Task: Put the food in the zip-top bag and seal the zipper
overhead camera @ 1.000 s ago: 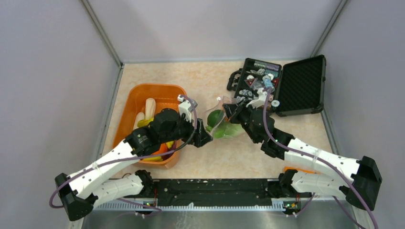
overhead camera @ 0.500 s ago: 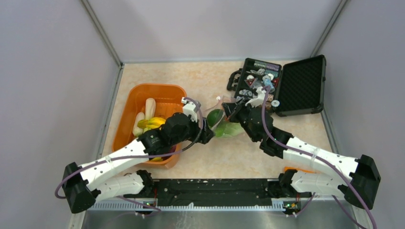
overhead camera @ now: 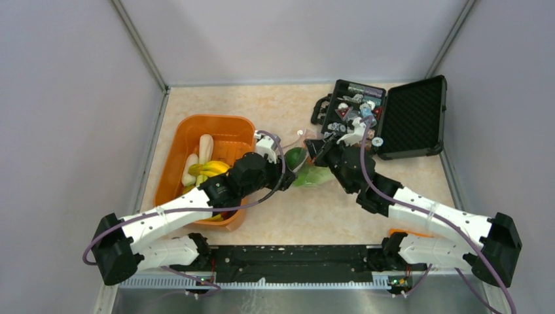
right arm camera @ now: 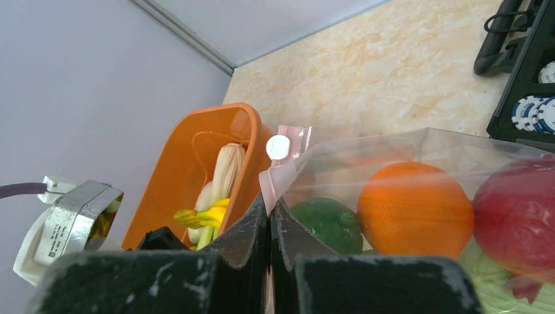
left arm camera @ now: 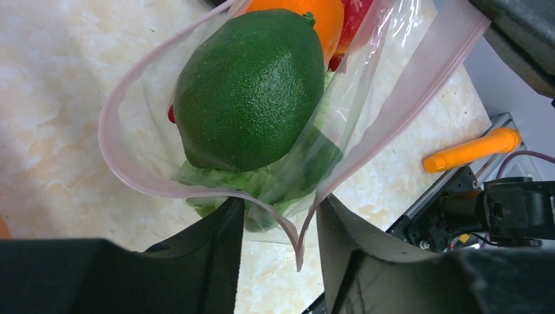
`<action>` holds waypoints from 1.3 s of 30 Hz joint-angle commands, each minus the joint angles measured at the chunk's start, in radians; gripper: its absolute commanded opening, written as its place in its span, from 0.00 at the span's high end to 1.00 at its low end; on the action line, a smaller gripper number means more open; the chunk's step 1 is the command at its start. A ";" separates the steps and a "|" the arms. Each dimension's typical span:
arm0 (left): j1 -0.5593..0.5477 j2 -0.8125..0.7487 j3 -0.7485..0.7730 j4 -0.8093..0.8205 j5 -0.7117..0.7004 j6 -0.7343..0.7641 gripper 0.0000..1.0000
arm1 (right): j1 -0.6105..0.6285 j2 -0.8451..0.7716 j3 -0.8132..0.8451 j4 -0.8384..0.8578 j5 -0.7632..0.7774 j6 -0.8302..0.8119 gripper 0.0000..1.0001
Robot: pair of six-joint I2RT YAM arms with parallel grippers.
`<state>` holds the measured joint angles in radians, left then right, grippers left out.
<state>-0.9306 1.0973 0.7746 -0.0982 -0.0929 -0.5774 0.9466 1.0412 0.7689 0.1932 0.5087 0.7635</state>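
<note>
At the left, the orange tub [overhead camera: 190,134] holds bananas [overhead camera: 209,169]. The left pincer [left arm camera: 280,204] is closing astride the zipper [left arm camera: 412,98] of the zip-top bag [left arm camera: 366,72], which lies mid-tabletop [overhead camera: 288,216] holding green, orange and red food [left arm camera: 252,85]. The right pincer [right arm camera: 269,206] is pinched tight on the bag's mouth edge.

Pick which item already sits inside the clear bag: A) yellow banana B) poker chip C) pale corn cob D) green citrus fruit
D: the left wrist view shows the green citrus fruit inside the zip-top bag, next to an orange; the banana lies in the orange tub.
</note>
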 commanded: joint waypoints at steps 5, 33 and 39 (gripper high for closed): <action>-0.005 -0.010 0.017 0.087 -0.013 0.069 0.83 | -0.004 -0.053 0.060 0.059 -0.027 0.002 1.00; 0.019 -0.048 0.398 -0.306 0.209 0.636 1.00 | -0.088 -0.229 0.148 -0.154 -0.243 -0.350 0.40; 0.027 -0.090 0.402 -0.348 0.249 0.716 1.00 | -0.346 -0.193 0.251 -0.371 -0.563 -0.511 0.39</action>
<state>-0.9089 1.0473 1.1313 -0.4408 0.1089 0.0574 0.7696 0.8196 0.9146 -0.0353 0.1970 0.3809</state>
